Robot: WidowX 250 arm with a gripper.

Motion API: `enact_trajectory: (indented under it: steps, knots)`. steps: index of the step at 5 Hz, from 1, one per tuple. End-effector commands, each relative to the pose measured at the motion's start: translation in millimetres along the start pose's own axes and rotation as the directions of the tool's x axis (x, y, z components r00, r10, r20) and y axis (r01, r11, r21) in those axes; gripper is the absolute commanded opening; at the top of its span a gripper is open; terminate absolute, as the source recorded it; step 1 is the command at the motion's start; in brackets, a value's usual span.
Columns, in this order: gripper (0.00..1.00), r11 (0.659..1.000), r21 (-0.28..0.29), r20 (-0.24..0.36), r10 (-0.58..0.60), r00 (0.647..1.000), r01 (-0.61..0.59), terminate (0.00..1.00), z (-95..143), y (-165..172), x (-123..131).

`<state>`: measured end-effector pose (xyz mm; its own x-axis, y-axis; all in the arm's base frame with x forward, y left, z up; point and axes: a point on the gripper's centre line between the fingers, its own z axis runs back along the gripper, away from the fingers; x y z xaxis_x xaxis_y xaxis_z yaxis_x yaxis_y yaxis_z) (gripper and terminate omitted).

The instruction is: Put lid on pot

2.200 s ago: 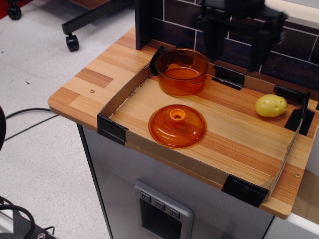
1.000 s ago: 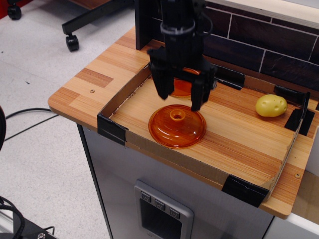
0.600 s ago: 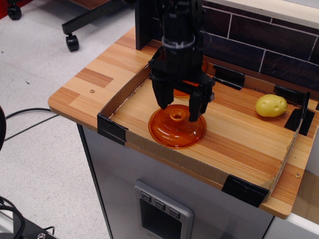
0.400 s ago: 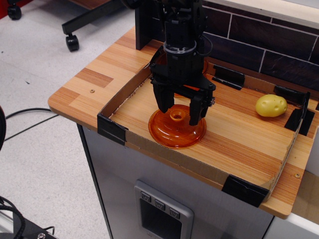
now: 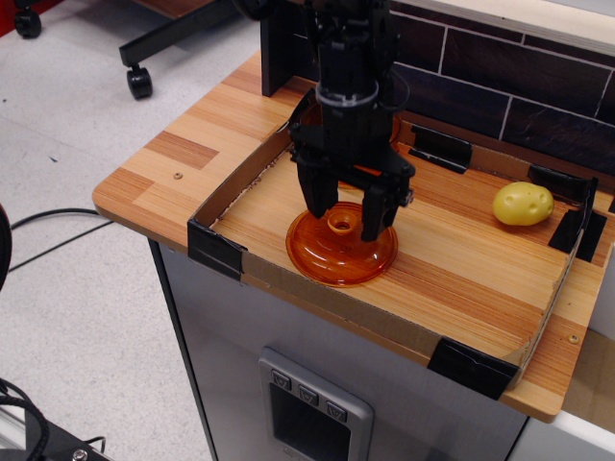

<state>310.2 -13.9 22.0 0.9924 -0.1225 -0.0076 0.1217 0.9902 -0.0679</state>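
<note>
Observation.image gives you one lid [image 5: 341, 250] on the table [image 5: 461, 279], one pot [image 5: 384, 130] mostly hidden behind your claw [image 5: 343, 220], one potato [image 5: 523, 204]; claw spread open, straddling the lid's knob.

A lab's mock kitchen: wooden counter [image 5: 192, 144], tile backsplash [image 5: 509, 86], office-chair caster [image 5: 139, 82].

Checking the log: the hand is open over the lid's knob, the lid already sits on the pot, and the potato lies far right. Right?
Not quite. In observation.image the lid lies on the wooden board in front of the pot, not on it. The open hand over its knob and the potato far right are correct.
</note>
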Motion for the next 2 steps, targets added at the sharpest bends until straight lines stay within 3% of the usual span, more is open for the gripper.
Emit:
enact_trajectory:
  steps: [1,2]
  knots:
    - [0.0,0.999,0.041,0.03,-0.016,0.999,0.015,0.0,3.3,-3.2,1.0]
    - [0.0,0.999,0.039,0.034,-0.013,0.999,0.012,0.0,4.7,-2.9,0.8]
